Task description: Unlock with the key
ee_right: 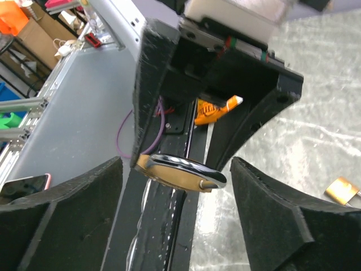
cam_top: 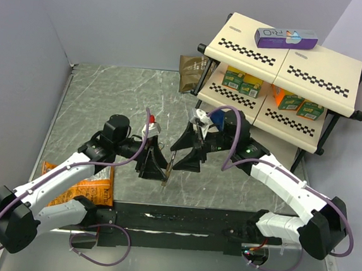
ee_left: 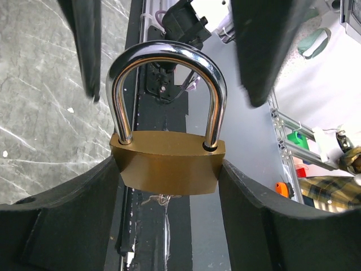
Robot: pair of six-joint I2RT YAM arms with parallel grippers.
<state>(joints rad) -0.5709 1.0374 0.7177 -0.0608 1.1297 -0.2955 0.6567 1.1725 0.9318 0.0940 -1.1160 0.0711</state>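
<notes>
This is a robotics lab bench set up as a test cell. The left arm (cam_top: 56, 182) and right arm (cam_top: 291, 183) are bolted to a black rail (cam_top: 180, 221) at the near edge of a marble-patterned table (cam_top: 108, 97), with purple cables (cam_top: 105, 246) looping loose and plain grey partition walls (cam_top: 32, 27) on the left and far sides. At the far right stands a checker-trimmed shelf (cam_top: 314, 68) staged with small cartons (cam_top: 242, 82), and the right wrist view shows aluminium framing (ee_right: 22, 104) beyond the table.
</notes>
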